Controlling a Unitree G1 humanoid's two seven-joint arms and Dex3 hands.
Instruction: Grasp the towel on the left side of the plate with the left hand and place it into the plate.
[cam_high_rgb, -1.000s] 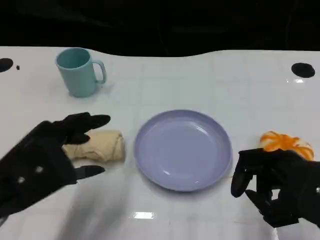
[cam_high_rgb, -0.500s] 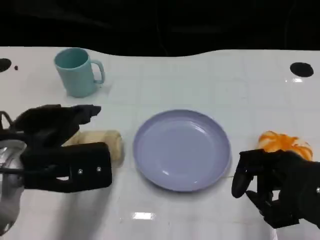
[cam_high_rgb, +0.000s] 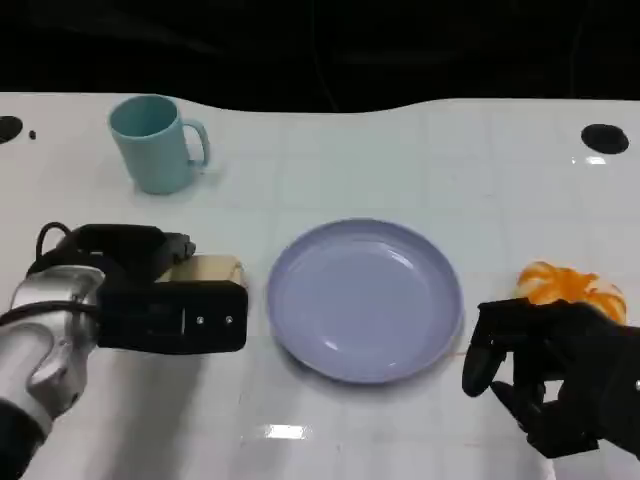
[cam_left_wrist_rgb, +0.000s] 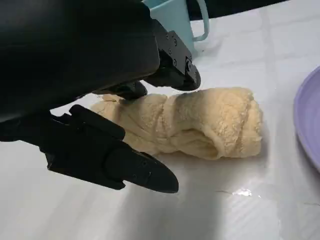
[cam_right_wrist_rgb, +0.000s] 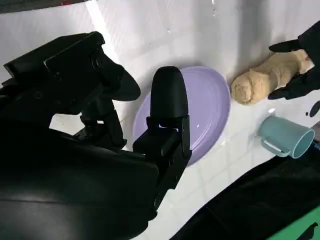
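A rolled beige towel (cam_high_rgb: 207, 268) lies on the white table just left of the lilac plate (cam_high_rgb: 365, 300). My left hand (cam_high_rgb: 150, 295) is turned on edge over the towel and hides most of it. In the left wrist view the fingers (cam_left_wrist_rgb: 170, 65) reach along the towel's (cam_left_wrist_rgb: 200, 125) far side and the thumb (cam_left_wrist_rgb: 125, 167) lies on its near side, a little apart from it. The hand has not closed on the roll. My right hand (cam_high_rgb: 560, 375) hovers at the plate's right with fingers loosely bent, holding nothing. The right wrist view shows the plate (cam_right_wrist_rgb: 205, 105) bare.
A teal mug (cam_high_rgb: 155, 143) stands at the back left, behind the towel. An orange peeled fruit (cam_high_rgb: 565, 283) lies right of the plate, just beyond my right hand. A black round hole (cam_high_rgb: 605, 139) marks the table's far right.
My left hand has rotated on edge and dropped over the towel, its fingers now on either side of the roll. The towel, plate and right hand have not moved.
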